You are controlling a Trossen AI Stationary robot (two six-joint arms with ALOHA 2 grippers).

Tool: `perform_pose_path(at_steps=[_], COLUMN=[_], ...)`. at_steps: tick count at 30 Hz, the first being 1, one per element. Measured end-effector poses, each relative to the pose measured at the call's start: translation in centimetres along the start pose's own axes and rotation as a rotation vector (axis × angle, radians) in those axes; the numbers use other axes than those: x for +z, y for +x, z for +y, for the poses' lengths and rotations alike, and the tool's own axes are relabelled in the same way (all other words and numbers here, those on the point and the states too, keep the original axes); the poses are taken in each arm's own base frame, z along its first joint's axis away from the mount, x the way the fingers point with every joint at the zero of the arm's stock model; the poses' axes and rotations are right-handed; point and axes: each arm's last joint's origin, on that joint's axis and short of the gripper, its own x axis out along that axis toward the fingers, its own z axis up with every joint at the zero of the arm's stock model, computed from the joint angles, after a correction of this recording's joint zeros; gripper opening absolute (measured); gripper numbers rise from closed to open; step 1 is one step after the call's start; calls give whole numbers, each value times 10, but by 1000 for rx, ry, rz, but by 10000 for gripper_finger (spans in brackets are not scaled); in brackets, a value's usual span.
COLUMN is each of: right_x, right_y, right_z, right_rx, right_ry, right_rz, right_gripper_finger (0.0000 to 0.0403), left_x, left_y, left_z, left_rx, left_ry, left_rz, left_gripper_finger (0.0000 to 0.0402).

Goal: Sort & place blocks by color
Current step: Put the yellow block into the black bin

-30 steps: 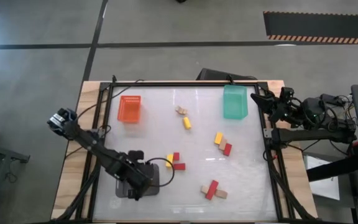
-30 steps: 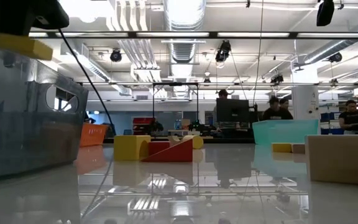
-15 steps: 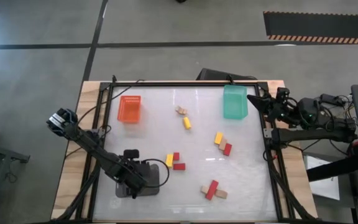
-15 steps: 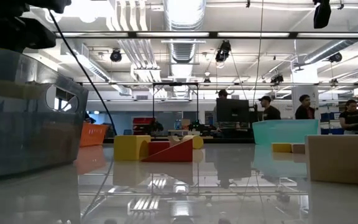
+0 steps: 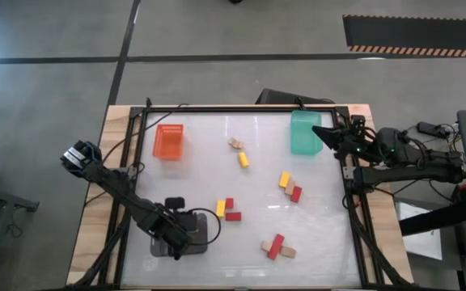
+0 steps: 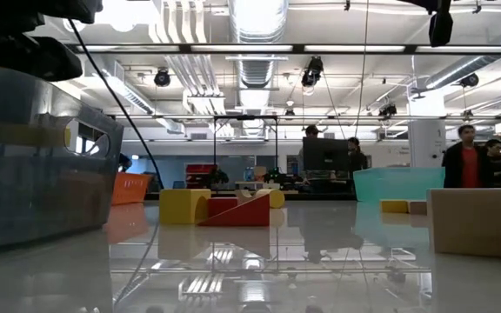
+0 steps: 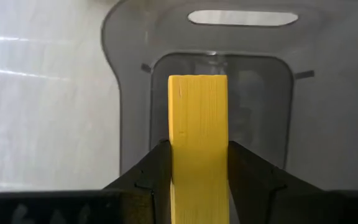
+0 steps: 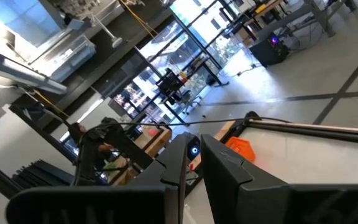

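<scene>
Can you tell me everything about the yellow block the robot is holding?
The long, flat yellow wooden block has a smooth painted face and squared corners. The left gripper pinches it, one dark finger pressing each side, so one end sticks out ahead. It hangs over the inside of the see-through grey plastic tray at the table's front left. I cannot tell whether it touches the tray floor.

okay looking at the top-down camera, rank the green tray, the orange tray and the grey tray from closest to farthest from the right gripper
1. Green tray: right beside the right gripper, at the table's far right corner.
2. Orange tray: across the table, at the far left.
3. Grey tray: at the near left, under the left gripper, which holds a yellow block over it.
</scene>
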Motion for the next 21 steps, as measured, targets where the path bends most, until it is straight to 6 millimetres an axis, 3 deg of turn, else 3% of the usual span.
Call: perform_pose_path(at_steps=[12,21], right_x=[0,0], right_y=[1,1], right_z=[0,0], right_rx=[-2,-3], right_ry=[-2,8], right_rz=[2,3], right_gripper_finger=[38,38], left_x=[-10,-11], left_y=[18,19], left_z=[4,5], left_rx=[-9,-8], left_ry=[10,34], left_rz=[-5,-5], left_gripper_finger=[119,123])
